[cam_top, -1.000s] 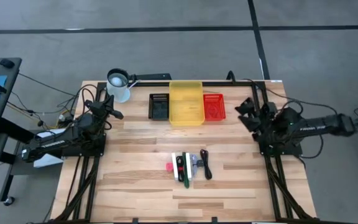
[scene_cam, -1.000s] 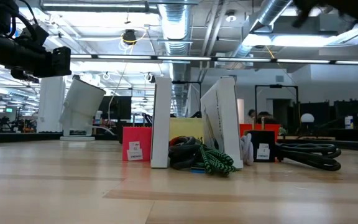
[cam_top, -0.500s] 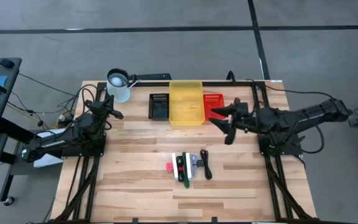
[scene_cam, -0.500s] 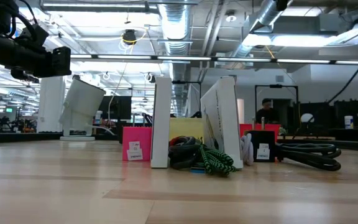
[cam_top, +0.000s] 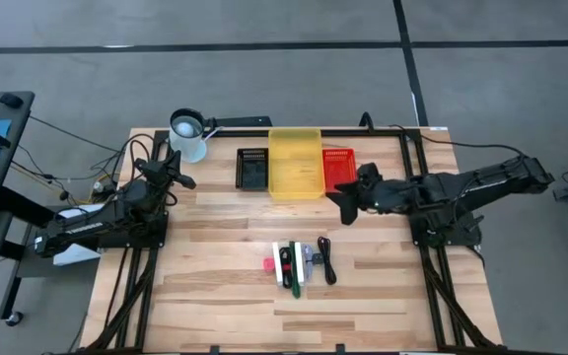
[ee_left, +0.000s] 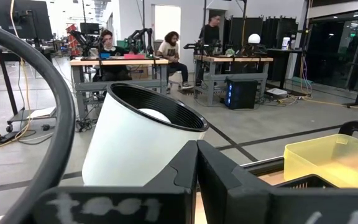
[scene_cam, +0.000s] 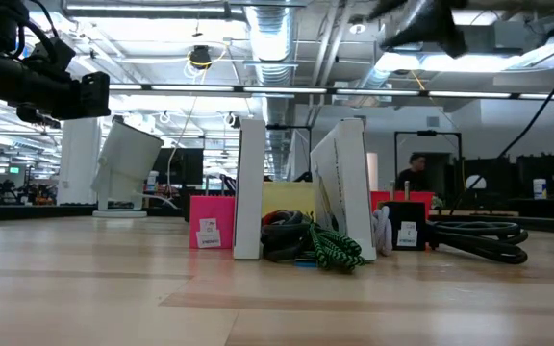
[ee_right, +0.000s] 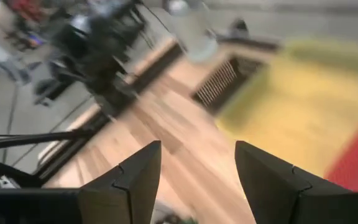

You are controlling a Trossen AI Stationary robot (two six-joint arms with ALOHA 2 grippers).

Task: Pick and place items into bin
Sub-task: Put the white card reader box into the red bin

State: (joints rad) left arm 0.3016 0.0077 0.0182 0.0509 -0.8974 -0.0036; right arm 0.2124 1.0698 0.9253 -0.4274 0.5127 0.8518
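Note:
The items lie in a tight cluster on the wooden table: a tiny pink-red cube, a white-and-black piece, a green-and-black coiled cord, a small silver-grey part and a black coiled cable. In the low view the cluster sits mid-table. My right gripper is open and hovers above the table in front of the red basket, farther back than the items. It shows high in the low view. My left gripper is shut and waits near the white cup.
Along the far edge stand a white cup, a black tray, a yellow bin and a red basket. A black frame rail runs down the table's right side. People work at benches in the room behind.
My right arm has swung out from the table's right edge toward the left, and its gripper now hangs over the table in front of the red basket. It has also turned as it moved. The items and my left arm have kept still.

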